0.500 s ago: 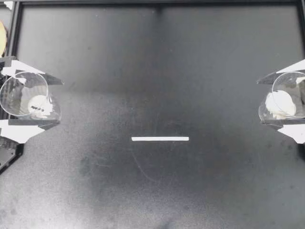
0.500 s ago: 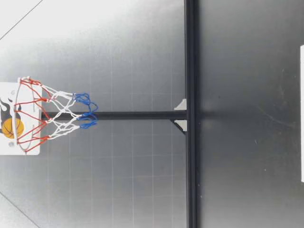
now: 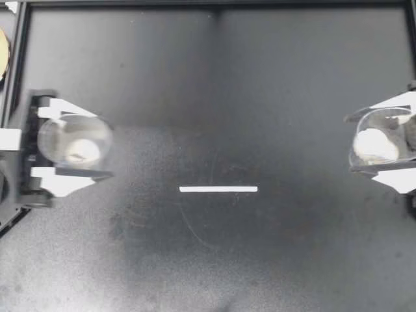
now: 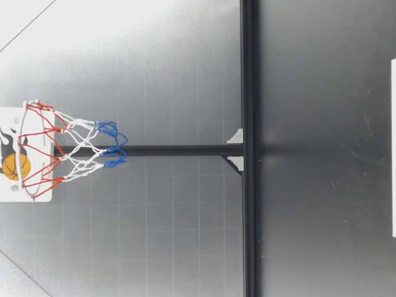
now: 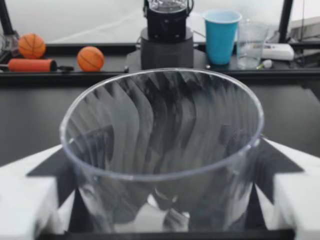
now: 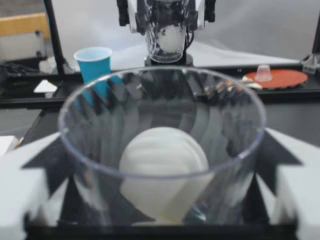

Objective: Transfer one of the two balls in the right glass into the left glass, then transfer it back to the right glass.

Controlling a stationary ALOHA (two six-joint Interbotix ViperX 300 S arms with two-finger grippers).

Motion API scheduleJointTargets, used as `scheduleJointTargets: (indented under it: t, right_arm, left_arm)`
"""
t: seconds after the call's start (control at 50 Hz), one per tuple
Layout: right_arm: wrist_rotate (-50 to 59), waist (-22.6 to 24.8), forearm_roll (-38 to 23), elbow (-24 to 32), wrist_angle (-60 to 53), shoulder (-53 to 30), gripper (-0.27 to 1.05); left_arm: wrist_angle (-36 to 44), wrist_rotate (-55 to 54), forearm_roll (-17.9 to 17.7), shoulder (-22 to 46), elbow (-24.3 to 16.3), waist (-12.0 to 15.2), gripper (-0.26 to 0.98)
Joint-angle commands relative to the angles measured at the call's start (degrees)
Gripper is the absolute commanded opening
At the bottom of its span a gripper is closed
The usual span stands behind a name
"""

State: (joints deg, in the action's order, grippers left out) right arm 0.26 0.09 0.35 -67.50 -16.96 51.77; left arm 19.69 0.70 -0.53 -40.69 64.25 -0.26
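- Shift over the last half second: left gripper [image 3: 97,144] carried inward off the table's left border, pinching the left glass [image 3: 73,133] from both sides.
- Right gripper [image 3: 354,144] nudged only slightly inward, clamped likewise on the right glass [image 3: 385,133].
- Ball [image 3: 83,150] lying low inside the left glass; more than one ball [image 3: 374,144] inside the right glass, filling much of its bottom in the right wrist view.
- Judged from that split: first transfer done, return pour into the right glass yet to come. Inward move of the left arm probably the opening of that return.
- Open room: broad bare stretch of table [image 3: 214,84] between the two glasses, with only a white strip [image 3: 218,189] lying flat near the middle and no obstacle in the path.
- Edges: black frame rail [image 3: 21,58] near the left gripper on its outer side; right gripper close against the table's right border. Little slack outward, plenty inward.
- Low view: no arm or glass in sight, just a small hoop [image 4: 37,151] raised on a post, apart from the work.
- Likely risk: round ball on slick glass, quick to roll out under a steep tilt; rims best brought close before tipping.
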Motion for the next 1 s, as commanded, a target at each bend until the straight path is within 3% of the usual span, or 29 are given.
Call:
scheduleJointTargets:
  t: [0.0,0.18,0.36,0.52,0.8,0.98]
  right_arm:
    - [-0.09,0.35,0.18,2.72,-0.7,-2.37,0.74]
    - [-0.53,-0.09,0.18,5.36,-0.88,-5.8,0.73]
    - [-1.93,-3.69,-0.44,9.58,-1.14,-10.02,0.73]
    - [-8.26,-7.29,-0.53,15.64,-1.23,-16.08,0.73]
    - [-20.57,-9.84,-0.53,24.96,-3.25,-24.96,0.73]
    - [-26.19,-10.11,-0.62,28.83,-5.01,-28.92,0.73]
  left_arm:
    - [2.02,-0.09,-0.18,1.76,-2.72,-0.18,0.82]
    - [3.87,0.7,-0.18,4.75,-4.75,-0.18,0.77]
    - [5.01,1.05,-0.09,7.82,-7.29,-0.18,0.77]
    - [8.61,0.97,-0.09,11.34,-9.05,-0.18,0.77]
    - [22.32,0.09,-0.09,19.86,-11.43,-0.26,0.77]
    - [23.03,-1.14,-0.09,24.7,-14.68,-0.53,0.77]
